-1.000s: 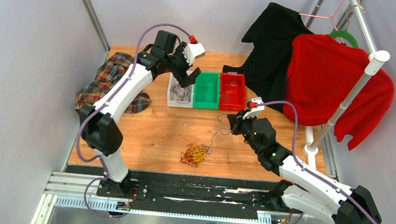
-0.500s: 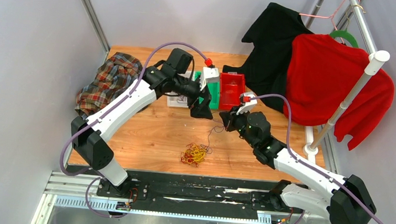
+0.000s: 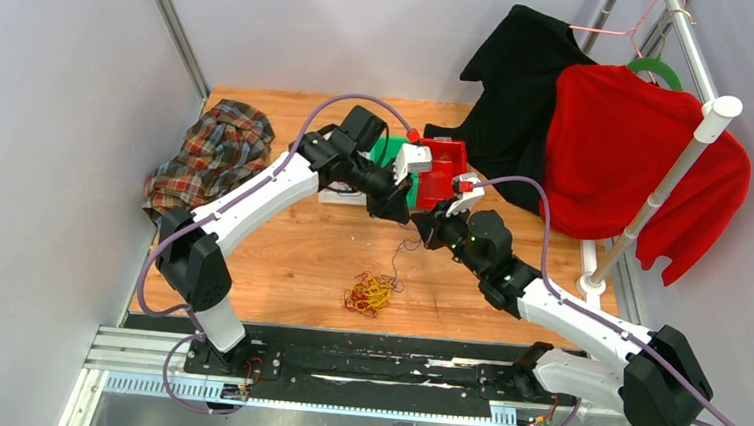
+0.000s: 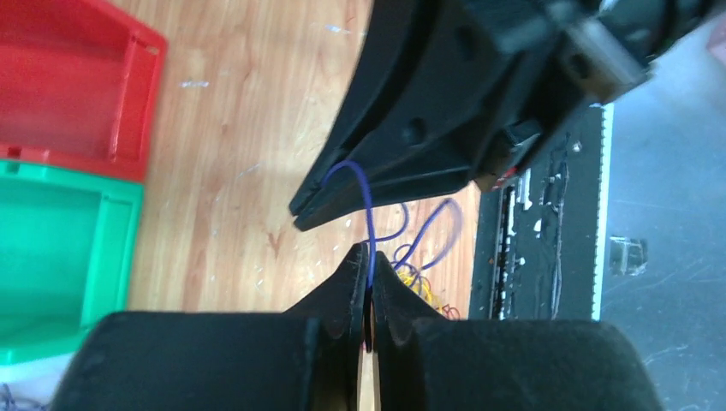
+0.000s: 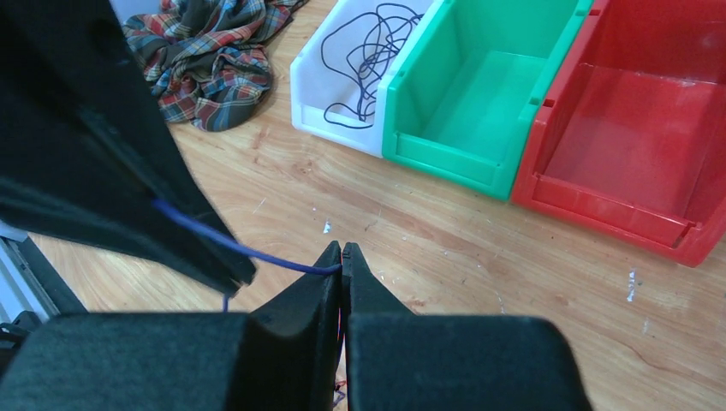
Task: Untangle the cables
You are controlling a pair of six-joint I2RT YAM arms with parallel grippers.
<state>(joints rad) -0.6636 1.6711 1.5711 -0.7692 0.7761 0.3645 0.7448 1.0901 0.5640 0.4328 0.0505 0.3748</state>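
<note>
A thin dark purple cable (image 5: 274,259) stretches between my two grippers, which meet just in front of the bins. My left gripper (image 4: 370,257) is shut on it, and the cable arcs up from its tips to the right gripper (image 4: 301,214). My right gripper (image 5: 342,250) is also shut on this cable, with the left gripper (image 5: 240,278) close on its left. From there the purple strand (image 3: 405,253) trails down to a small yellow and dark red tangle of cables (image 3: 370,293) on the wood. In the top view the left gripper (image 3: 405,217) and right gripper (image 3: 423,228) nearly touch.
A white bin (image 5: 325,111) holds a loose dark cable (image 5: 368,51); beside it stand a green bin (image 5: 479,103) and a red bin (image 5: 651,128). A plaid cloth (image 3: 212,156) lies at the far left. Black and red garments (image 3: 628,150) hang on a rack at right.
My left arm swung right from above the white bin to the right gripper, and its jaws went from open to shut on the purple cable. The right gripper shifted slightly left.
</note>
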